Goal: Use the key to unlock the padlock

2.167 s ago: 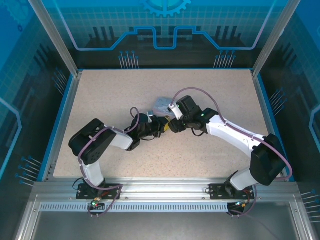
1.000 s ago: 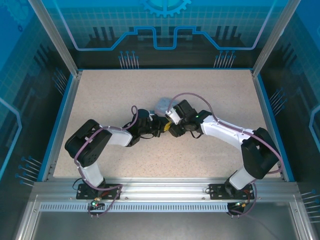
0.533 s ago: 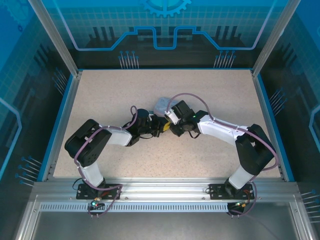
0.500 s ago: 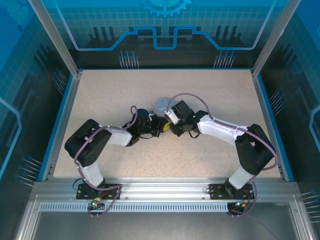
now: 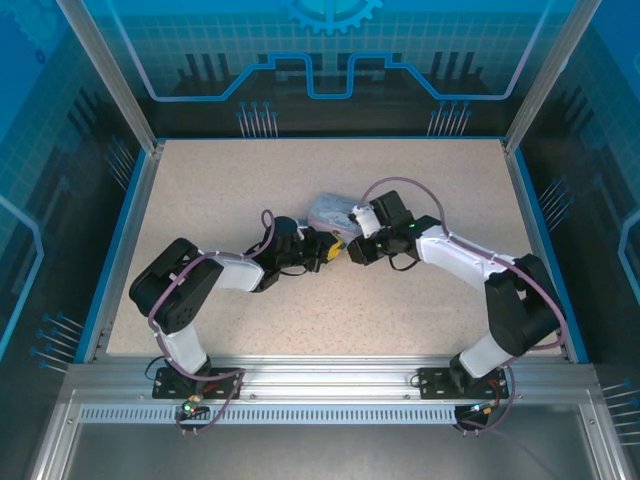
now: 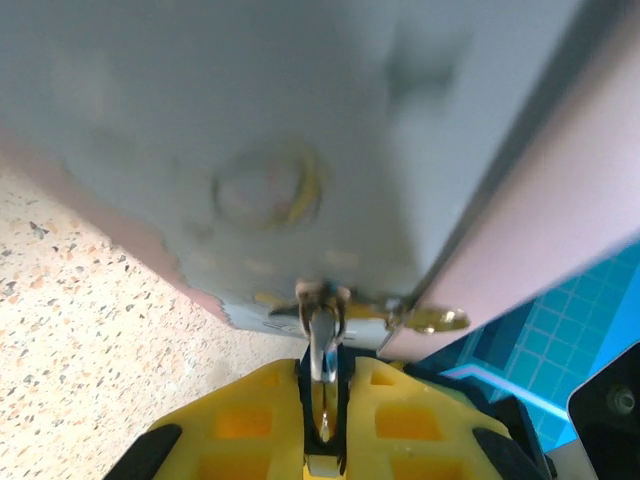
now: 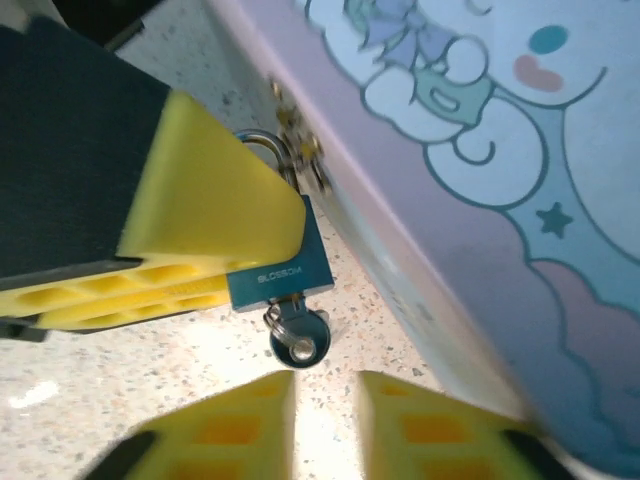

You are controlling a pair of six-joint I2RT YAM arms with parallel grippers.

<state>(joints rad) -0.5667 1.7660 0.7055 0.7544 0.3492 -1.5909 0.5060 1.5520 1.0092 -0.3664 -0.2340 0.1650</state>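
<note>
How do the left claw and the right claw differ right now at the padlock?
The left claw is shut on the padlock; the right claw is open and holds nothing. The left claw covers much of the padlock's body, while the right claw sits just short of the key, which sticks out of the padlock's end. Both are close beside the tin.

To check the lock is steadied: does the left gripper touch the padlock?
Touching. Right wrist view: a yellow finger of the left gripper presses flat on the padlock.
</note>
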